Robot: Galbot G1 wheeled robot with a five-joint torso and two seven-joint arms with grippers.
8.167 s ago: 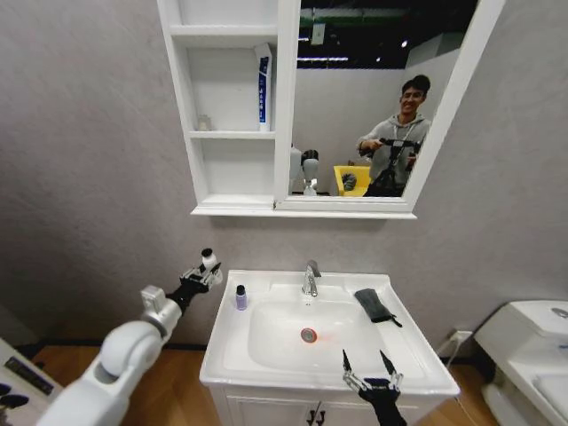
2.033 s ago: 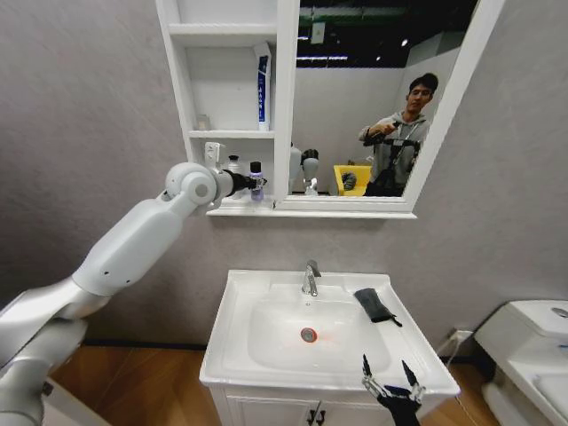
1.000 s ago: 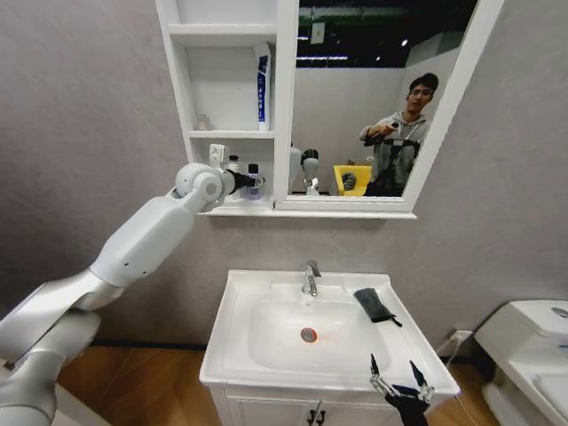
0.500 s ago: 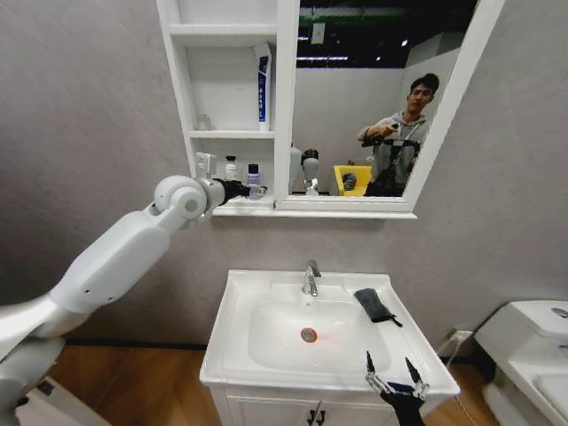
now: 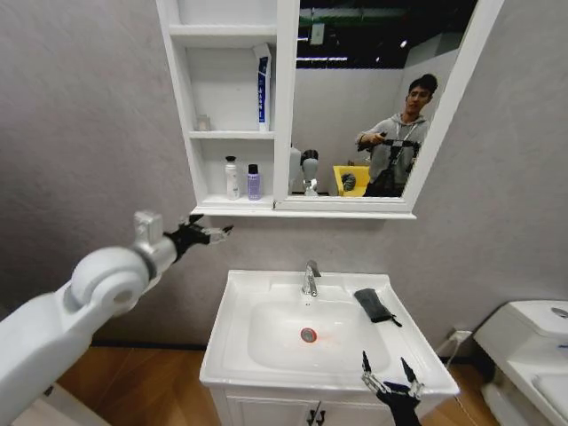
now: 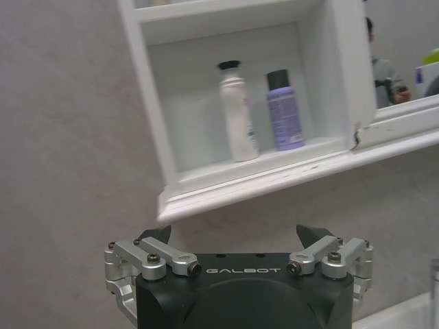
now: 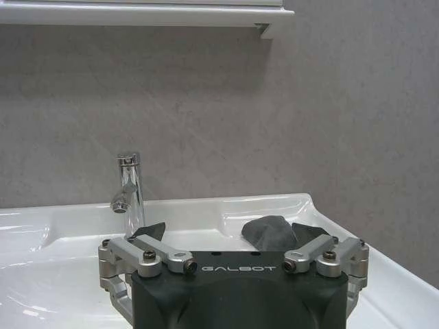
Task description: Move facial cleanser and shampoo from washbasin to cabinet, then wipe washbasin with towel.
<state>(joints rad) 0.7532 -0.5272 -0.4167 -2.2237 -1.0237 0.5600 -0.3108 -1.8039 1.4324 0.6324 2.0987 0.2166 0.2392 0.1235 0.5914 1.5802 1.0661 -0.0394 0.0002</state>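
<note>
Two bottles (image 5: 242,178) stand on the cabinet (image 5: 225,106)'s lowest shelf. The left gripper (image 5: 213,232) hangs below it, released and empty; the right gripper (image 5: 388,380), also released, hovers further below.

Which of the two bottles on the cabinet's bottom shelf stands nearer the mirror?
The purple bottle with the black cap; the taller white bottle stands on its far side.

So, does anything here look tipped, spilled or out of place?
Nothing stands out. The white bottle and purple bottle stand upright on the cabinet bottom shelf, and the towel lies on the washbasin rim.
</note>
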